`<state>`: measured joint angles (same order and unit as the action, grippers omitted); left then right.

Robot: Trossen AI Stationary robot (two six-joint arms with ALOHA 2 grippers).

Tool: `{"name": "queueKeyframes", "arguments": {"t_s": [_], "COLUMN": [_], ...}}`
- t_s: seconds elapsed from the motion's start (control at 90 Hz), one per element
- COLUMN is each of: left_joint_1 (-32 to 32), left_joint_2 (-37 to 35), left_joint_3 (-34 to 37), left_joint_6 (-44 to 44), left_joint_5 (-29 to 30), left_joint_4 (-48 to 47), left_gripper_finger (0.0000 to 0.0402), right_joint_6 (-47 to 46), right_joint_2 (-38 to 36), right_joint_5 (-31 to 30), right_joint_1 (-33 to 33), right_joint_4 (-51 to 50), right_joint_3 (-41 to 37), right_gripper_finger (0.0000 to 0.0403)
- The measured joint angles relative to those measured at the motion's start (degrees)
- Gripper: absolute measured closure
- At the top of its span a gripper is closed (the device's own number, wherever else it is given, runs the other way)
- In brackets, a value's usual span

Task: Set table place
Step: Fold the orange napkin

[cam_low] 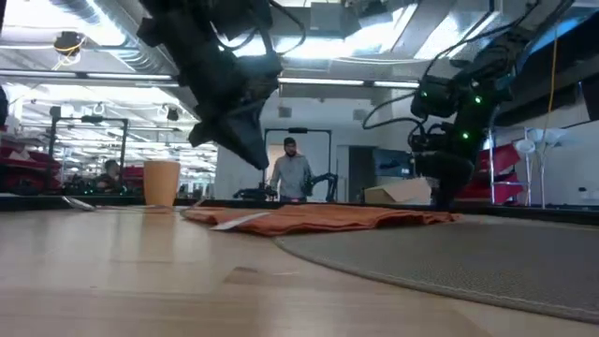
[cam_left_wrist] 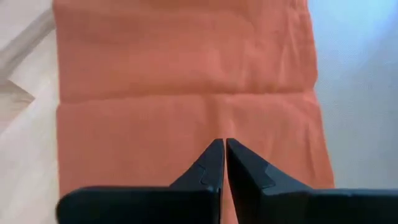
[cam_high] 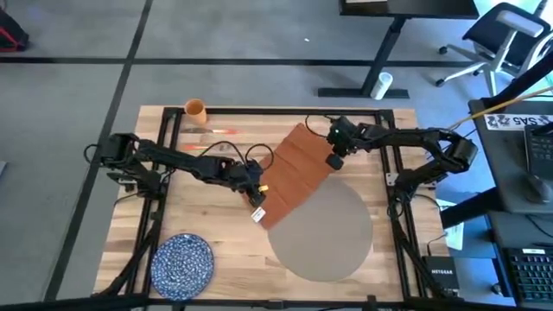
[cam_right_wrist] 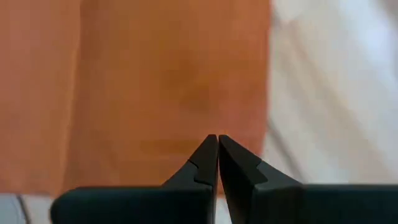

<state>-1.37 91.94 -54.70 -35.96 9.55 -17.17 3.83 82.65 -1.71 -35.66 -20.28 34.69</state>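
Observation:
A rust-red napkin (cam_high: 296,173) lies flat on the table (cam_high: 207,216). Its near-right part overlaps the round grey-beige placemat (cam_high: 327,231), and a white tag (cam_high: 257,214) shows at its near corner. My left gripper (cam_high: 257,192) is shut and hangs above the napkin's left edge; in the low view, my left gripper (cam_low: 251,148) is clear of the napkin (cam_low: 318,218). My right gripper (cam_high: 335,161) is shut, low over the napkin's right edge (cam_right_wrist: 261,93). My right gripper points down at the napkin's right edge (cam_low: 440,217) with shut fingers. I cannot tell whether the fingertips touch the cloth; no cloth shows between them.
A blue speckled plate (cam_high: 183,263) sits at the near left. An orange cup (cam_high: 196,109) and cutlery (cam_high: 212,130) lie at the far left. Black frame rails (cam_high: 168,155) run along both sides. A person (cam_low: 292,178) stands in the room beyond.

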Motion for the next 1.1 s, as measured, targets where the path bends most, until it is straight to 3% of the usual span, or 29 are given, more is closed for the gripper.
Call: {"name": "queueKeyframes", "arguments": {"t_s": [0.478,0.733,1.1], "left_joint_1": [-0.1,-0.1,2.7], "left_joint_2": [0.0,0.0,-0.3], "left_joint_3": [7.4,14.1,17.5], "left_joint_6": [-4.5,-8.9,-7.2], "left_joint_5": [1.6,1.8,1.9], "left_joint_4": [1.5,7.9,11.1], "left_gripper_finger": [0.0402,0.0402,0.0402], "right_joint_6": [-5.2,-7.0,-8.2], "right_joint_2": [-1.4,-4.9,-7.2], "right_joint_5": [4.7,7.7,12.6], "right_joint_1": [0.0,0.1,0.1], "right_joint_4": [1.0,-3.4,-10.9], "right_joint_3": [-4.2,-4.4,-4.5], "right_gripper_finger": [0.0403,0.0403,0.0403]}}
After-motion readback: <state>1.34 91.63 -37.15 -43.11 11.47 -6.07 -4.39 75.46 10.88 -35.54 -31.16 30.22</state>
